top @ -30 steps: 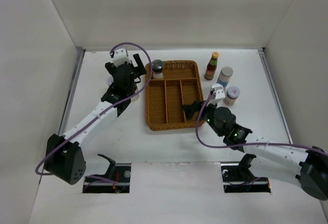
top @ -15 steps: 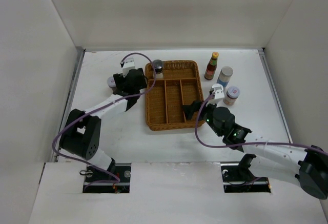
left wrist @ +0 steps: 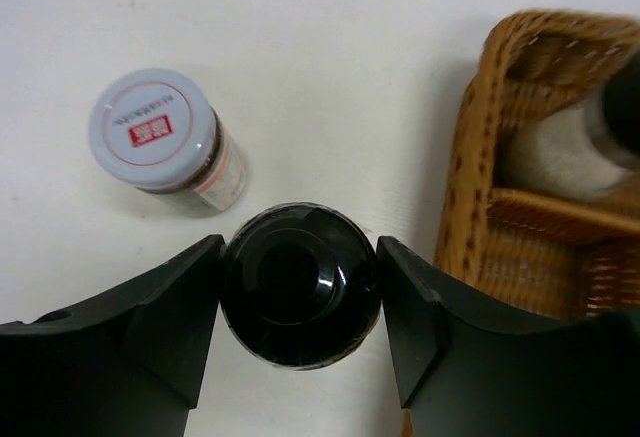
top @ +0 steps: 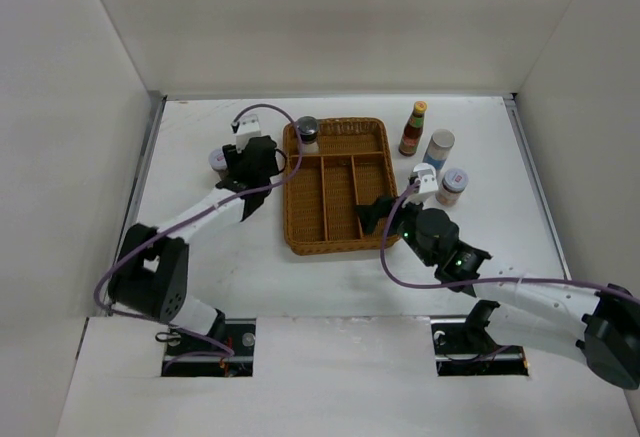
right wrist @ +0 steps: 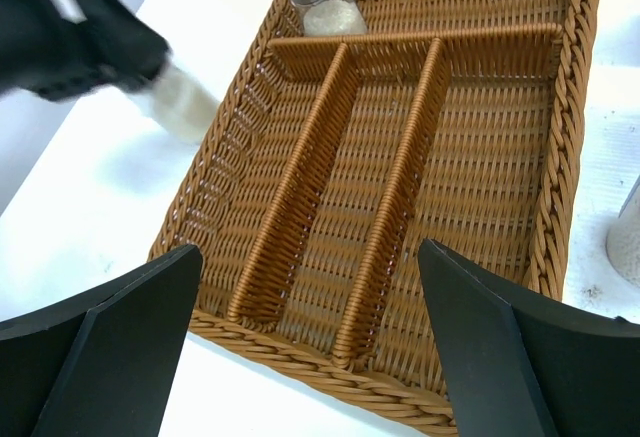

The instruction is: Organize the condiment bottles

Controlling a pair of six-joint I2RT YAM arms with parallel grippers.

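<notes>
Across the white tabletop the biggest item is the brown wicker tray, sitting near the middle with one wide compartment along its far end and three long ones running toward me.

From the left, my left arm reaches to a spot just outside the tray's left wall. Its left gripper is clamped on a dark-capped jar, both fingers pressed against the round black cap. In the right wrist view that jar shows as a blurred pale body beside the tray's left rim; I cannot tell whether it rests on the surface or is lifted off it.

On the other side, the right gripper hangs over the near end of the tray, its jaws spread wide with nothing between them.

A second dark-capped jar with pale contents stands upright at the left end of the tray's far compartment.

Off the tray's far right corner, three items stand on the tabletop: a dark red sauce bottle with yellow cap, a blue-labelled cylinder just nearer, and a pale-lidded shaker nearest of the three.

Just left of the held jar, apart from it, stands a lilac-lidded shaker, upright, with a red mark on its lid.
</notes>
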